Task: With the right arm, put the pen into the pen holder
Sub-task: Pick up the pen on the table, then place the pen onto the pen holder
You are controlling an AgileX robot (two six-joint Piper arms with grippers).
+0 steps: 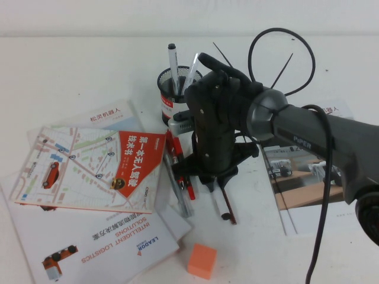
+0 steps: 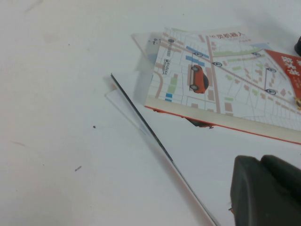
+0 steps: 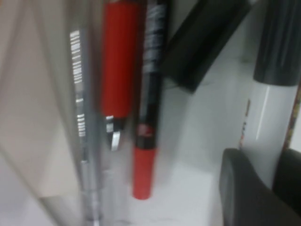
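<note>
Orange block [image 1: 202, 261] sits nearest cam at 6 o'clock; right gripper [image 1: 214, 177] is down over the pen [image 1: 221, 206] at desk centre, jaws part-closed round its barrel, apparently to lift it. Pen holder [image 1: 173, 90] waits at 12. Left gripper [image 2: 265, 190] parked over booklets [image 2: 221, 84]; jaws can't tell.

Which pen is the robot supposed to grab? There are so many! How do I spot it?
Find the black mesh pen holder at the back of the white table, then look nearer, under the right gripper hovering over the row of pens. The pen lies at the right of that row, poking out below the gripper. It is the fat white one with a small black end, unlike the thinner red pens beside it.
</note>
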